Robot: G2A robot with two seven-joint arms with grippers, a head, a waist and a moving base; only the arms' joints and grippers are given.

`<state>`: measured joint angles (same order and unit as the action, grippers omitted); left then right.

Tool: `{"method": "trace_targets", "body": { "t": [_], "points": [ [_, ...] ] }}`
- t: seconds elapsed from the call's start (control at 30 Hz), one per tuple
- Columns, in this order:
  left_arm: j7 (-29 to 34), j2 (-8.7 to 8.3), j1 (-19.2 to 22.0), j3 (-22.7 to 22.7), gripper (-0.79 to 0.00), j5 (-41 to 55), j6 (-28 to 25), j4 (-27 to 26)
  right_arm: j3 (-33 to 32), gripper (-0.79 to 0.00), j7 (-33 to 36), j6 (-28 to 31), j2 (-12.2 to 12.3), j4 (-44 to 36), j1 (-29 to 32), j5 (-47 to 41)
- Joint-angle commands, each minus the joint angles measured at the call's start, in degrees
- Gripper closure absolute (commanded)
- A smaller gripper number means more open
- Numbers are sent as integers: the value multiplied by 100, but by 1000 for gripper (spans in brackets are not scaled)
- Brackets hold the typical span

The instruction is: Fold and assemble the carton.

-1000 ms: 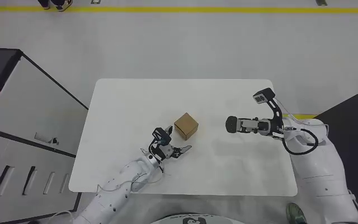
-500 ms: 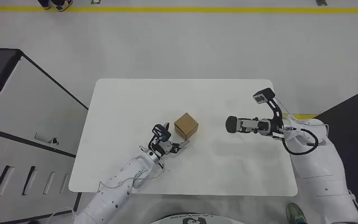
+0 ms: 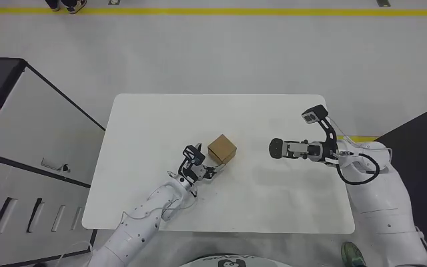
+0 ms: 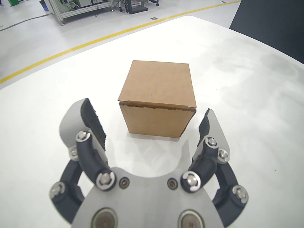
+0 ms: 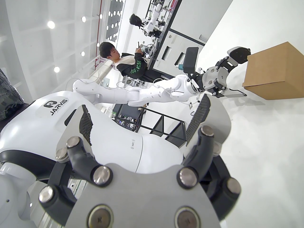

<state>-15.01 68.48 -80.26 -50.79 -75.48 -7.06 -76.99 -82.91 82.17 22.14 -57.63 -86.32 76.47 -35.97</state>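
Observation:
The carton point(image 3: 221, 149) is a small brown cardboard cube, closed up, standing near the middle of the white table point(image 3: 147, 120). In the left wrist view the carton point(image 4: 158, 100) sits just beyond my left gripper point(image 4: 152, 122), whose fingers are spread wider than the box and hold nothing. From above, the left gripper point(image 3: 211, 171) is at the carton's near-left side. My right gripper point(image 3: 275, 148) hangs to the carton's right, well apart from it, open and empty. The right wrist view shows the carton point(image 5: 276, 71) with the left gripper point(image 5: 234, 75) beside it.
A light grey cabinet point(image 3: 30, 153) stands off the table's left edge, and a black panel point(image 3: 407, 137) off its right edge. The table has bare surface on every side of the carton.
My left gripper has moved toward the carton and turned to face it. The right arm and the carton have stayed where they were.

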Motion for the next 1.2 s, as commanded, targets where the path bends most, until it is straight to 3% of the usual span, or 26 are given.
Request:
{"method": "trace_targets", "body": {
  "t": [0.0,0.4,1.17],
  "points": [
    [61,26,84,30,-785,-42,20,108,0,-785,0,0,0,0,0,0],
    [-128,200,439,258,-785,106,-290,600,0,-785,0,0,0,0,0,0],
    [-495,409,699,358,-785,338,-641,1167,0,-785,0,0,0,0,0,0]
  ]
}}
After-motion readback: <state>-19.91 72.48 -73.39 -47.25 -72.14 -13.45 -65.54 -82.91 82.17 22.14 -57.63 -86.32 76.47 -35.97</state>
